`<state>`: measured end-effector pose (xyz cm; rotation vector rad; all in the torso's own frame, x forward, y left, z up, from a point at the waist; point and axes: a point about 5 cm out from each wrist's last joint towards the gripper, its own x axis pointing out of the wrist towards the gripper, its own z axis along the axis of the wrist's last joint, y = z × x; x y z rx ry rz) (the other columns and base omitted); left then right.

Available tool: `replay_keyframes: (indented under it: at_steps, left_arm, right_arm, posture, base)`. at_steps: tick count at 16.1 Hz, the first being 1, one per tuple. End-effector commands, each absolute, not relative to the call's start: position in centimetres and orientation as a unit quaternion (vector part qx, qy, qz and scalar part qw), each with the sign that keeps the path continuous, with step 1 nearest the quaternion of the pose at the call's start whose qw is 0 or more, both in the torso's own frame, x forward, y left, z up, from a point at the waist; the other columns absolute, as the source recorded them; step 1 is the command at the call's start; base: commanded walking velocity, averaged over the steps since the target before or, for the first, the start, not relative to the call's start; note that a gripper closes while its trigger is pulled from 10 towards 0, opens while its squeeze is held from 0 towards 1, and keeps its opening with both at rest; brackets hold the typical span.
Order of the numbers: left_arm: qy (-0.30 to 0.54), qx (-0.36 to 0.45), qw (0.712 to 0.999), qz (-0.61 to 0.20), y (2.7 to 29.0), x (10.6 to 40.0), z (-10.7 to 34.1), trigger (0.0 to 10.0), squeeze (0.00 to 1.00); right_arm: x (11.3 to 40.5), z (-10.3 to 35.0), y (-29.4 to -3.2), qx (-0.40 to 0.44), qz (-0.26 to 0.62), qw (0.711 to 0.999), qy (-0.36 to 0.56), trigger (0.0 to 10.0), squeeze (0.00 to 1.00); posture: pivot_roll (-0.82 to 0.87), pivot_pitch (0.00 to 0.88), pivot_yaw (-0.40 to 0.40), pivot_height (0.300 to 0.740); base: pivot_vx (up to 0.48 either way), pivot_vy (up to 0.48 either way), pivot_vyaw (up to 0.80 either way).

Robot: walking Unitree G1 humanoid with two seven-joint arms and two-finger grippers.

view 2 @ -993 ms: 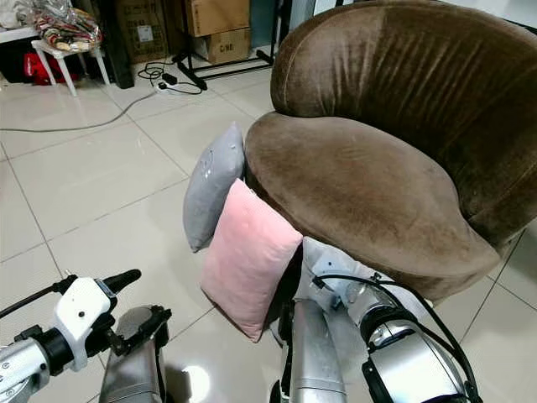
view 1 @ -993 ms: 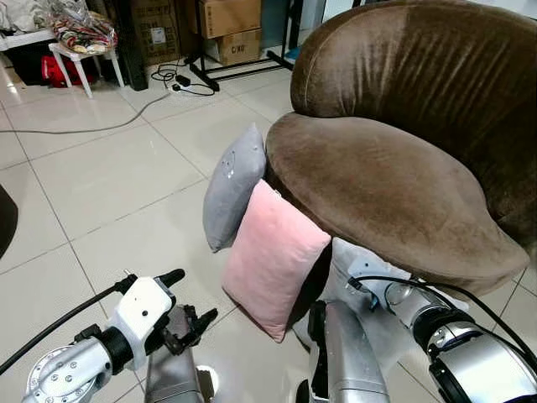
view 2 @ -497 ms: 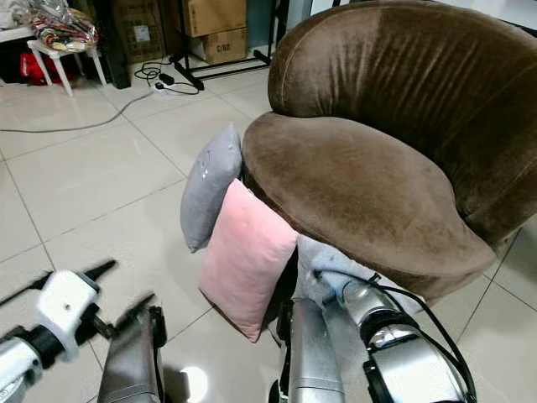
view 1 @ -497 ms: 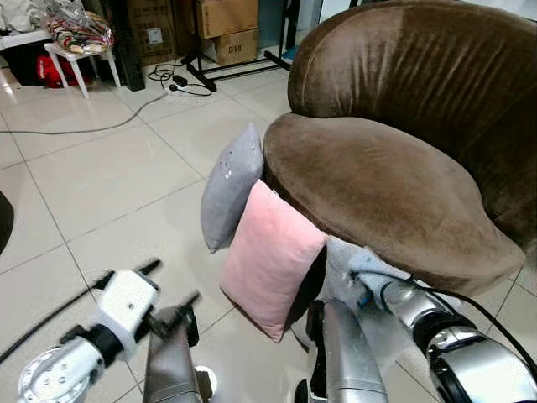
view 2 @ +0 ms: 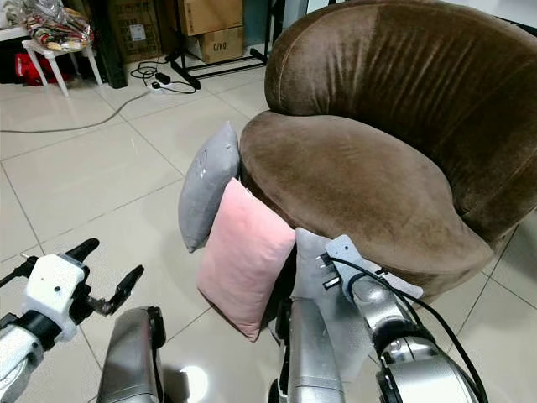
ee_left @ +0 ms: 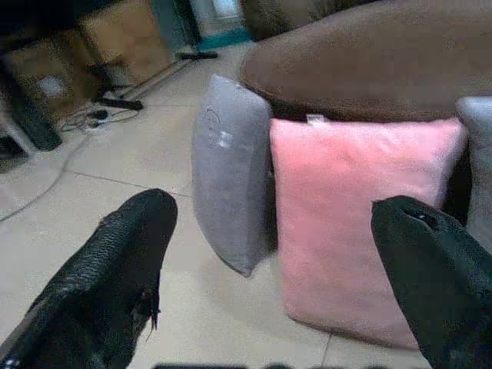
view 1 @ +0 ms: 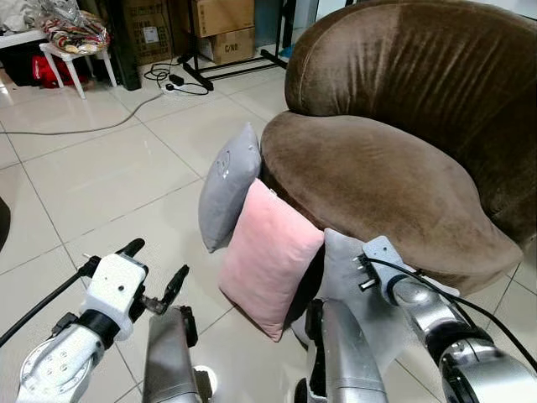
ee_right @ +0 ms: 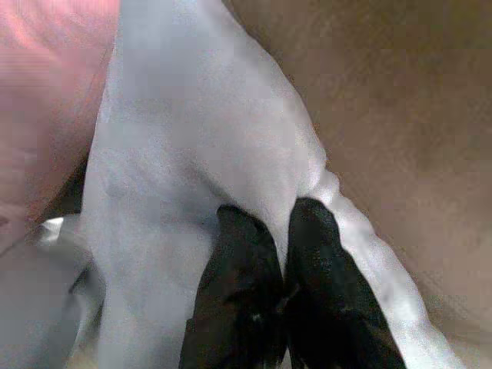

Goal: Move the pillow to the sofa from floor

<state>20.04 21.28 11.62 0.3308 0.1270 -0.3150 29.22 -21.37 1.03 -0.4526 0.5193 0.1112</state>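
Three pillows lean against the front of the brown sofa (view 1: pixel 377 176) on the tiled floor. A grey pillow (view 1: pixel 228 185) stands furthest back, with a pink pillow (view 1: pixel 270 256) beside it. Nearest me is a pale grey pillow (view 1: pixel 344 281), under the seat's front edge. My right gripper (ee_right: pixel 280 246) is shut on that pale pillow's (ee_right: pixel 177 154) fabric, close to the sofa's edge. Low on the left, my left gripper (view 1: pixel 158 262) stands open. It faces the grey and pink pillows (ee_left: pixel 354 231) from a short way off and holds nothing.
Bare tiles stretch away to the left. At the back stand a white stool (view 1: pixel 75 50) piled with bags, cardboard boxes (view 1: pixel 222 42) and a black stand. A power strip with cables (view 1: pixel 172 81) lies on the floor there. My own legs (view 1: pixel 168 361) show at the bottom.
My right arm has lifted, and more of the pale grey pillow now shows beside the pink one. My left gripper has swung round and its fingers stand about as wide apart as before.
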Motion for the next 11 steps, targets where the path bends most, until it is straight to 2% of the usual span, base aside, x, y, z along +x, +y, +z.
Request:
replay_keyframes:
  at_steps: [1, 3, 7, 8, 9, 10, 11]
  left_arm:
    - [0.046, 0.170, 0.974, -0.141, 20.9, 20.8, 12.0, 10.0, 0.00]
    - [0.039, 0.169, 0.976, -0.131, 20.7, 20.9, 12.1, 10.0, 0.00]
    - [0.025, 0.174, 0.975, -0.134, 20.5, 21.7, 12.4, 10.0, 0.00]
    - [0.023, 0.176, 0.975, -0.136, 20.4, 21.9, 12.4, 10.0, 0.00]
    - [0.024, 0.184, 0.971, -0.152, 20.1, 22.2, 12.3, 10.0, 0.00]
    - [0.024, 0.186, 0.969, -0.157, 19.9, 22.3, 12.3, 10.0, 0.00]
    - [0.025, 0.193, 0.967, -0.162, 19.8, 22.5, 12.2, 10.0, 0.00]
  right_arm:
    - [30.5, 7.5, -23.4, -0.212, -0.050, 0.973, 0.069, 0.0, 0.00]
    - [29.9, 12.6, -25.8, -0.208, -0.151, 0.965, -0.049, 0.0, 0.00]
    - [31.5, 19.4, -26.2, -0.172, -0.168, 0.959, -0.152, 0.0, 0.00]
    - [32.0, 19.7, -25.7, -0.172, -0.140, 0.966, -0.133, 0.0, 0.00]
    - [33.0, 17.6, -24.8, -0.183, -0.081, 0.979, -0.047, 0.0, 0.00]
    - [33.1, 16.7, -24.5, -0.186, -0.066, 0.980, -0.021, 4.3, 0.00]
    - [33.0, 14.3, -24.1, -0.219, -0.034, 0.974, 0.049, 10.0, 0.00]
  posture:
    - [0.01, 0.000, -0.055, 0.475]
    - [0.00, 0.000, -0.053, 0.475]
    - [0.00, 0.000, -0.049, 0.475]
    - [-0.01, 0.000, -0.050, 0.475]
    - [-0.01, 0.000, -0.054, 0.475]
    - [0.00, 0.000, -0.058, 0.475]
    - [0.00, 0.000, -0.062, 0.475]
  base:
    - [0.000, 0.000, 0.00]
    - [0.000, 0.000, 0.00]
    - [0.000, 0.000, 0.00]
    - [0.000, 0.000, 0.00]
    - [0.000, 0.000, 0.00]
    - [0.000, 0.000, 0.00]
    - [0.000, 0.000, 0.00]
